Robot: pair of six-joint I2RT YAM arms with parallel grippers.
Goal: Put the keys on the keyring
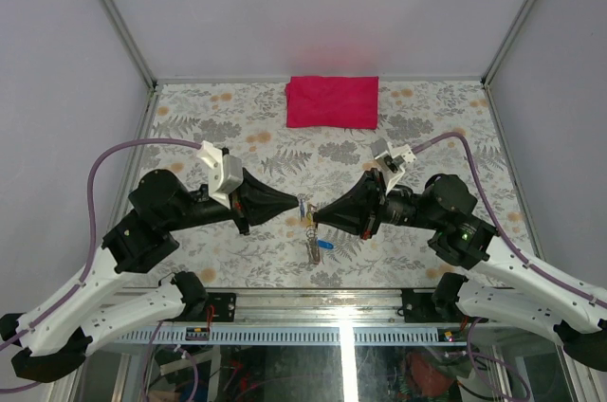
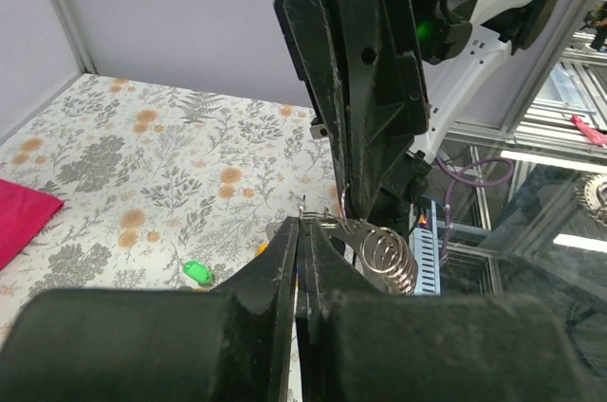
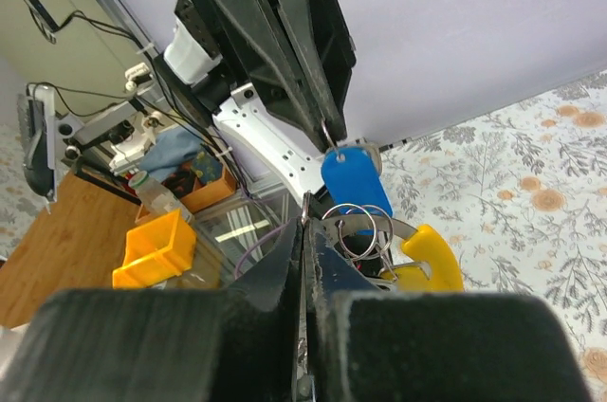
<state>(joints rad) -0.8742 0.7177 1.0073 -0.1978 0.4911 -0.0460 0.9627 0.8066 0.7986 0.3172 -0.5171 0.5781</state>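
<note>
Meeting almost tip to tip over the near middle of the floral table (image 1: 209, 137), the left gripper (image 1: 295, 205) and the right gripper (image 1: 314, 217) both have their fingers pressed together. From the left gripper's tip hangs a blue-tagged key (image 3: 356, 182), pinched by the metal at its top. Its long axis is close to upright in the right wrist view, and the tag points down toward the keyring (image 3: 356, 227). The keyring shows as several overlapping loops of thin wire just beside the right gripper's fingertips. A thin sliver of metal sits between those fingers, but I cannot tell whether it is the ring's own wire. A yellow tag (image 3: 432, 255) lies against the loops on the far side from the fingers, angled downward. On the keyring just nearer the arm bases hang keys (image 1: 314, 250). Their long axis runs roughly near to far, with a blue head sticking out to the right, toward the near end. A green tag (image 2: 197, 272) rests flat on the table nearby. A red cloth (image 1: 332, 101) lies at the far edge, well apart.
</note>
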